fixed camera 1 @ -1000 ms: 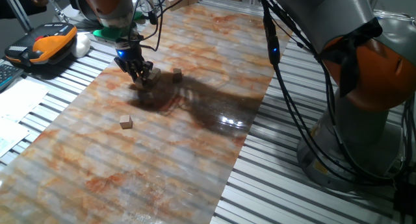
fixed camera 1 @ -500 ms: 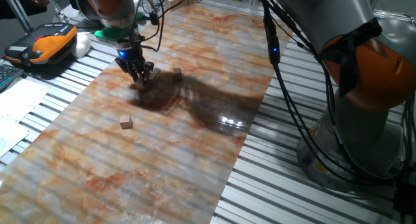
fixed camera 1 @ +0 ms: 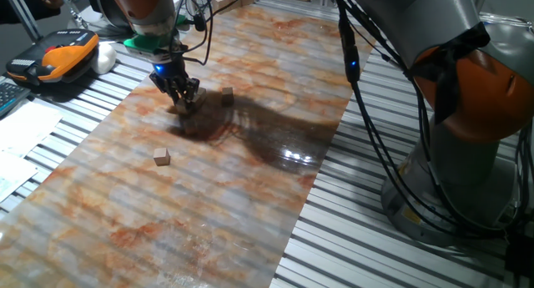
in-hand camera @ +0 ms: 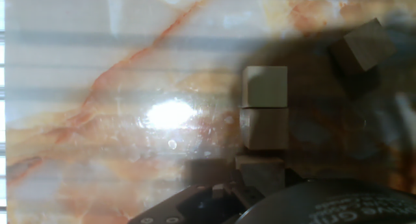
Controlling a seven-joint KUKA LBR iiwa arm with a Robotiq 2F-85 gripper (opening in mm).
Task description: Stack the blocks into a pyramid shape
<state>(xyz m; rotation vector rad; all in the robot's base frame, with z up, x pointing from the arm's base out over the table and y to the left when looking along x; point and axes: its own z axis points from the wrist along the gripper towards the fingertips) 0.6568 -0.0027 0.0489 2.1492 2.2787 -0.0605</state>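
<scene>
- Blocks — three wooden cubes (in-hand camera: 264, 86) in a touching row on the marbled tabletop (fixed camera 1: 250, 188); one (in-hand camera: 361, 45) nearby, one (fixed camera 1: 162, 157) well apart.
- Gripper (fixed camera 1: 178, 94) over the row — its jaws are partly shut.

- I see a marbled orange-veined sheet (fixed camera 1: 209, 196) covering the slatted table (fixed camera 1: 350, 238).
- 3 blocks (in-hand camera: 264, 128) sit in a touching row; 1 block (fixed camera 1: 162, 157) lies apart, nearer.

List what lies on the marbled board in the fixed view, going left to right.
Lone block → gripper over the blocks beneath it, which its fingers mostly hide → single block just to its right → the arm's dark shadow → bright glare patch near the board's right edge.
</scene>
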